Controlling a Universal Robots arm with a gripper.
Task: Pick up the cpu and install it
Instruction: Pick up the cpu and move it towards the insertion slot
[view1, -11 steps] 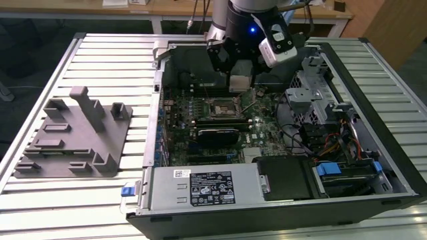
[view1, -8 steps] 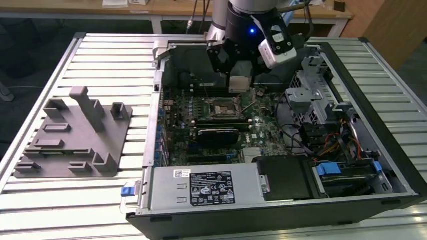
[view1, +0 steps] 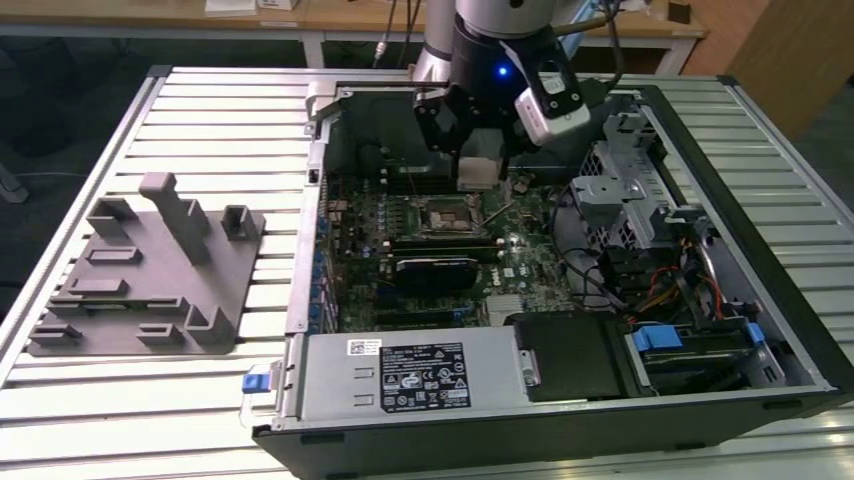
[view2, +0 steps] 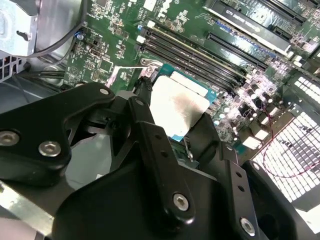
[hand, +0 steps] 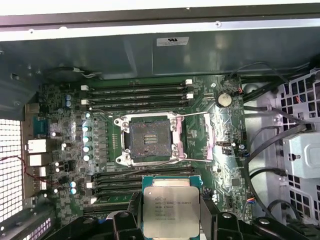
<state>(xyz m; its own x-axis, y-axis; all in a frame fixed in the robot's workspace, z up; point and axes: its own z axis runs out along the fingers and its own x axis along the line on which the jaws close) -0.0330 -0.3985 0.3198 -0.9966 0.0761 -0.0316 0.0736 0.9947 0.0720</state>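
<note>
The cpu (hand: 171, 209), a flat square chip with a silver top, is held between my black fingers (hand: 134, 216). My gripper (hand: 171, 220) is shut on it and hangs above the motherboard inside the open computer case. In the exterior view the cpu (view1: 478, 173) hangs tilted under the gripper (view1: 478, 165), just behind the open metal-framed socket (view1: 447, 216). The socket (hand: 150, 140) has its frame lifted and its dark centre bare. In the second wrist view the cpu (view2: 177, 107) sits between the fingers (view2: 150, 135), with green board beneath it.
A grey plastic fixture (view1: 147, 270) with upright posts lies on the slatted table at the exterior view's left. Inside the case (view1: 310, 150) are memory slots (hand: 137, 95), a power supply (view1: 400, 370), a drive cage (view1: 641, 190) and cables (hand: 270, 145).
</note>
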